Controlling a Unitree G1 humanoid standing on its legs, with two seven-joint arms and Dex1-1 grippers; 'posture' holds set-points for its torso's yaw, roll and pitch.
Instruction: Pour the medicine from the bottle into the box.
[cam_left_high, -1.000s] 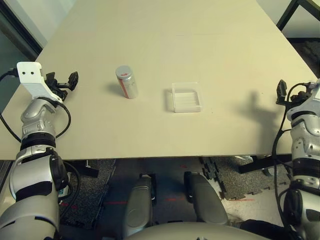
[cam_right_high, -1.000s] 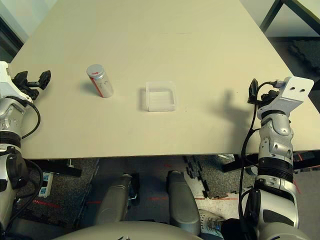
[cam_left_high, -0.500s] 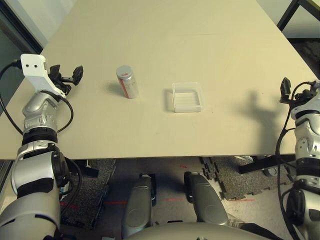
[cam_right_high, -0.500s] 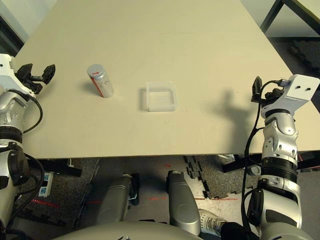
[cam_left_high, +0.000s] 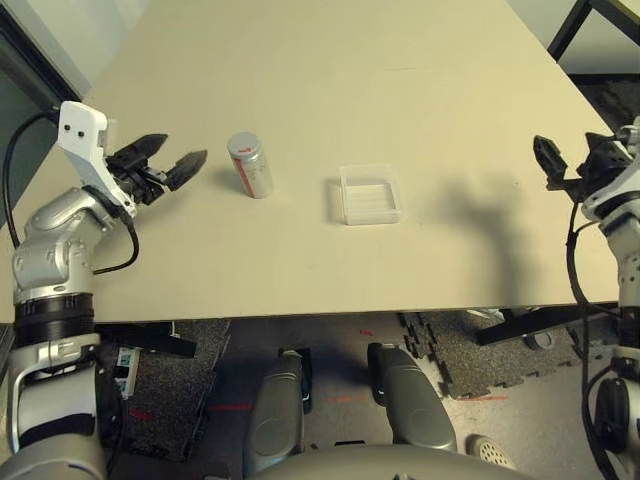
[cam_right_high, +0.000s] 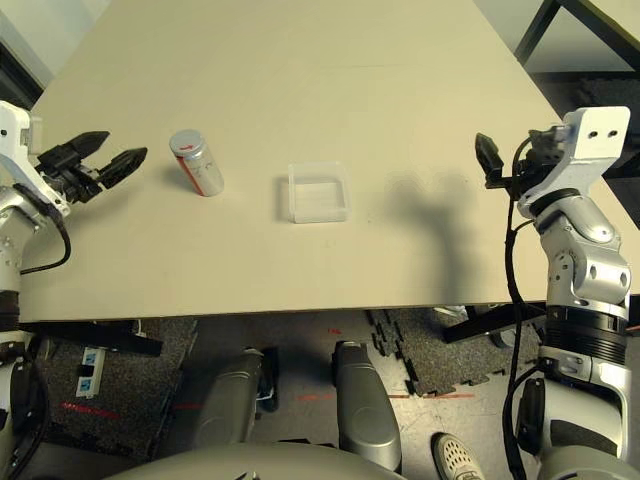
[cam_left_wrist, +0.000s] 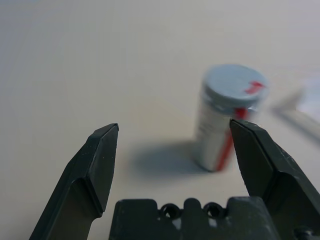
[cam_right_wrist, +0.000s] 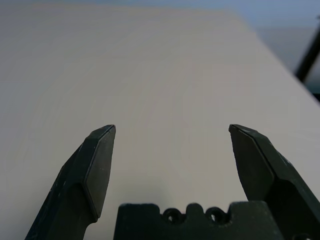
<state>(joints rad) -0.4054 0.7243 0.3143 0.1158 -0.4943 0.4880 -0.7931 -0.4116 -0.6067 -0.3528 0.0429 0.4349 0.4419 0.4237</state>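
Surface (cam_left_high: 300, 270): no change on top, bottle and box where they were a second ago. Change is in the arms. Left arm (cam_left_high: 55, 260) has swung inward; its pincer (cam_left_high: 172, 160) has come nearer the bottle, spread wide, nothing in it. Right arm (cam_right_high: 585, 260) has shifted too, its pincer (cam_right_high: 483, 160) turned more toward the middle, also spread and empty, well apart from the box.

Box (cam_left_high: 371, 197): clear, shallow, on the surface between bottle and right pincer, nothing visible inside. Bottle (cam_left_high: 250, 166): upright, grey cap (cam_left_wrist: 235, 82) on, red mark on side, just beside the left pincer, not gripped. Medicine not visible; presumably inside the bottle.

For the task: approach phase, pouring not begun. Left pincer looks like the one to take the bottle, but in the left wrist view the bottle sits off toward one finger, so it likely needs centring before closing. Risk: that finger knocks the bottle over. Cap probably has to come off before any pour; right pincer may be meant for that.
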